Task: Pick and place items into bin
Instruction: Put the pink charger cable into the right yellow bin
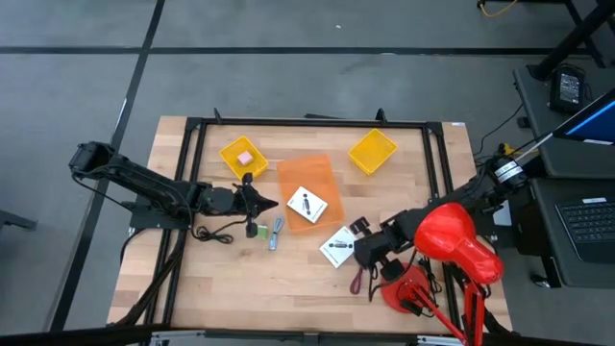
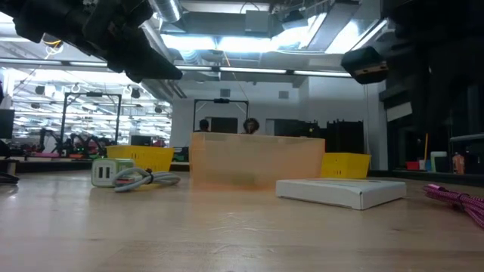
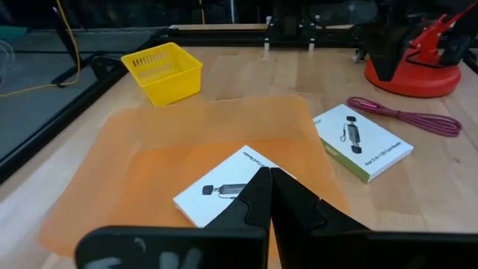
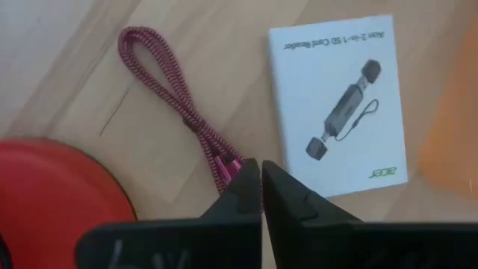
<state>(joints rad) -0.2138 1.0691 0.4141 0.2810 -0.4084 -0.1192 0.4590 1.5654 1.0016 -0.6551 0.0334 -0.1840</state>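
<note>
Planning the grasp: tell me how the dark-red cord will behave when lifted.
The dark-red cord looks braided and lies looped, so it will probably sag and trail. It seems light. Its loop lies beside the white card, which it might drag.

I see open wood along the table's point(image 1: 231, 279) 6 o'clock edge, my widest lane. At centre the orange bin point(image 1: 307, 187) blocks passage, one white card point(image 1: 307, 205) inside it. The second card point(image 1: 338, 246) lies at its 5 o'clock. Yellow baskets point(image 1: 240, 155) stand at 11 and 1. The red stand point(image 1: 408, 288) and dark-red cord point(image 4: 179, 104) crowd 4 o'clock.
</note>
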